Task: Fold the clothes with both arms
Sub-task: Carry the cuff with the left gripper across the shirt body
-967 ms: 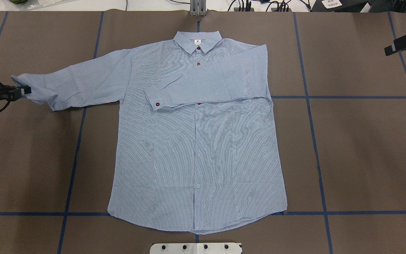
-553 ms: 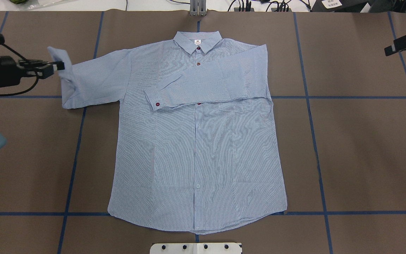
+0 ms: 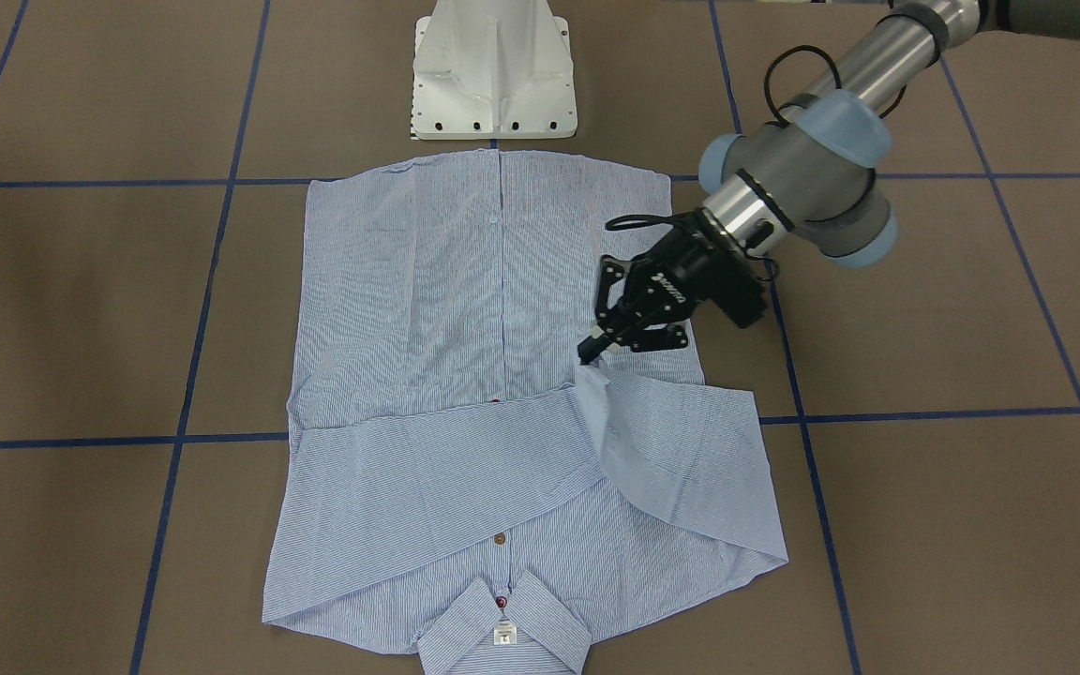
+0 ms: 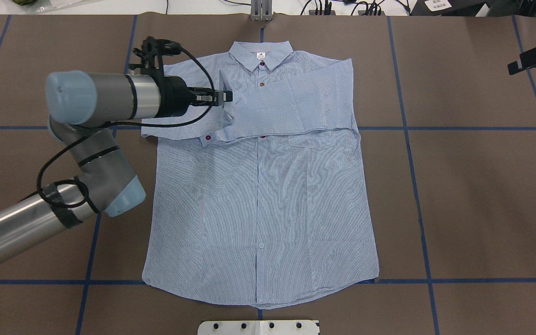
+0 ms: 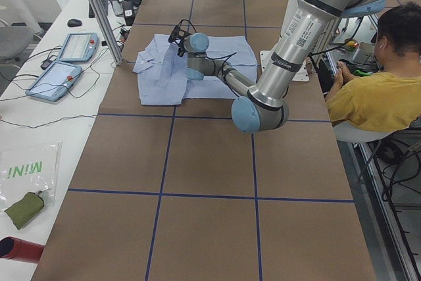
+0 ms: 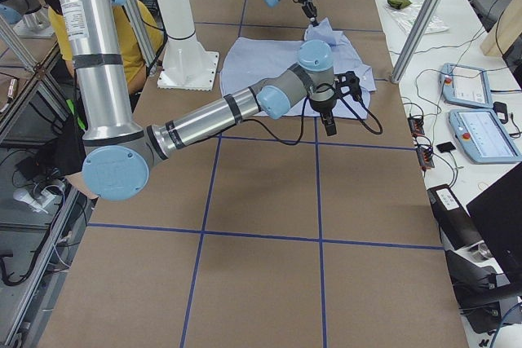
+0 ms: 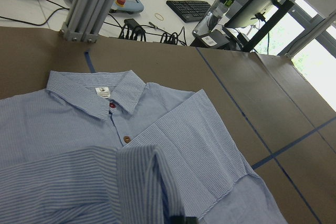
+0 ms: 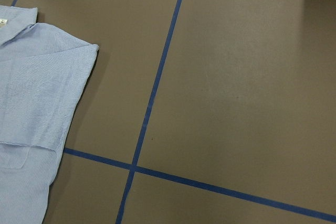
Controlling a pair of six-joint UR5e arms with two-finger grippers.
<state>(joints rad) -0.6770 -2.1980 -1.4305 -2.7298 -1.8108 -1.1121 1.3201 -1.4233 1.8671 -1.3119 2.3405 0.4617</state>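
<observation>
Pinching the cuff (image 4: 226,83), the left gripper (image 4: 227,96) holds 1 sleeve (image 3: 681,450) raised over the shirt (image 4: 258,200) chest. Right gripper (image 4: 512,67) sits well apart; whether it is spread cannot be told.

Your shirt (image 4: 258,195) lies flat on the table (image 4: 472,200), collar farthest from the pedestal (image 3: 493,66); the left gripper (image 4: 224,96) pinches its sleeve (image 3: 681,450) above the chest.

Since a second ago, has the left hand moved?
Yes. In the overhead view the left hand, gripping the sleeve cuff, moved rightward across the vertical blue tape line to above the shirt.
</observation>
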